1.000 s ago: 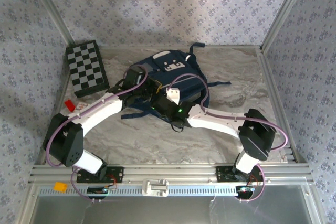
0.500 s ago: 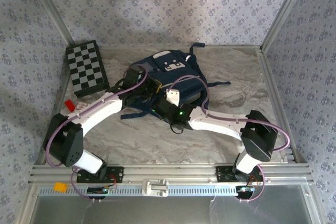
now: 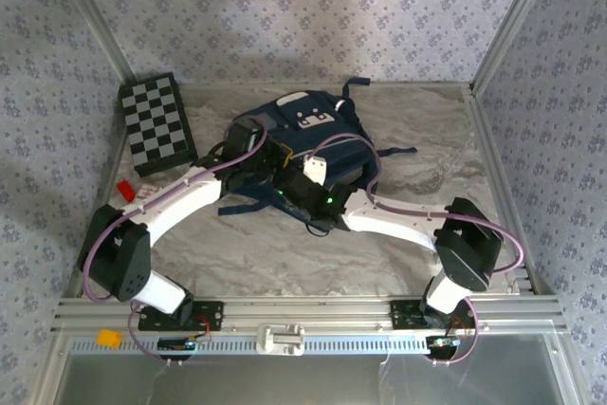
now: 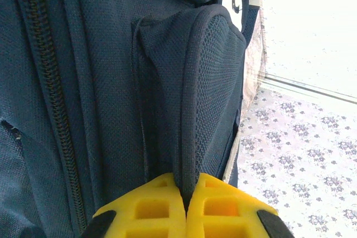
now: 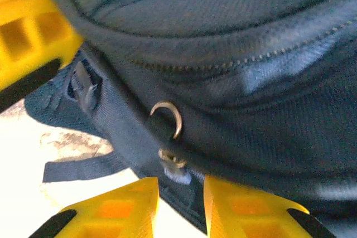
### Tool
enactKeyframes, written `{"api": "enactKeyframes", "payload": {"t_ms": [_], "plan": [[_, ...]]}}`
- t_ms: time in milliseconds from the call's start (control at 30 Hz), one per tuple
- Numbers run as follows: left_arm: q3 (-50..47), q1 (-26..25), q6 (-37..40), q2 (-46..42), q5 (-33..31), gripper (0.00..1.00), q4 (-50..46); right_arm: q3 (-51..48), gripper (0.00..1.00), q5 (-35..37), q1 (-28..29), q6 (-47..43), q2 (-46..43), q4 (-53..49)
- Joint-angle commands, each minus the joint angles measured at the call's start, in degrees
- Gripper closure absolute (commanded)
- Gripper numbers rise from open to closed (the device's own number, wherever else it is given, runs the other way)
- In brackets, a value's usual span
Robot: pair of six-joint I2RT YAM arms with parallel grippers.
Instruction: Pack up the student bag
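The student bag [image 3: 313, 130], navy with white patches, lies at the middle back of the table. My left gripper [image 3: 273, 154] sits at its near left side. In the left wrist view this gripper [image 4: 185, 187] is shut on the piped edge of the bag's mesh side pocket [image 4: 215, 82]. My right gripper [image 3: 305, 177] is at the bag's near edge. Seen from the right wrist, its yellow fingers [image 5: 134, 204] stand apart, open, with a small zipper pull [image 5: 175, 168] and dark webbing lying in the gap. A metal ring [image 5: 167, 116] hangs just above the pull.
A black-and-white checkerboard [image 3: 156, 123] lies at the back left. A small red object [image 3: 126, 190] sits by the left edge. Dark straps [image 3: 247, 204] trail from the bag toward the arms. Metal frame posts and patterned walls close in the table.
The right arm has barely moved at the bag's near edge. The left gripper keeps its hold in the same place.
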Motion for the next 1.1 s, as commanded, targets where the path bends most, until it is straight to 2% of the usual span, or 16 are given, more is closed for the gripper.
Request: {"api": "enactKeyframes", "payload": {"t_ms": [0, 133, 433, 533, 767, 1067], "plan": [[3.9, -0.8, -1.7, -0.6, 0.3, 1.0, 5.1, 1.5, 0.73, 2.2, 0.3, -0.5, 1.9, 0.7], [4.1, -0.8, -1.6, -0.4, 0.2, 1.0, 5.1, 2.0, 0.68, 3.3, 1.5, -0.3, 2.7, 0.6], [4.0, -0.8, -1.5, -0.6, 0.3, 1.0, 5.2, 2.9, 0.67, 4.3, -1.2, 2.9, 5.3, -2.2], [3.9, -0.9, -1.4, -0.6, 0.4, 1.0, 5.0, 4.8, 0.69, 3.6, -2.7, 2.4, 6.9, -2.1], [3.8, -0.8, -1.0, -0.9, -0.4, 1.0, 4.5, 4.9, 0.81, 7.1, -3.3, 1.6, 6.3, -3.5], [3.6, -0.7, -0.5, -1.0, -0.8, 1.0, 4.1, 3.3, 0.89, 8.1, -2.8, -2.6, 4.5, -2.6]]}}
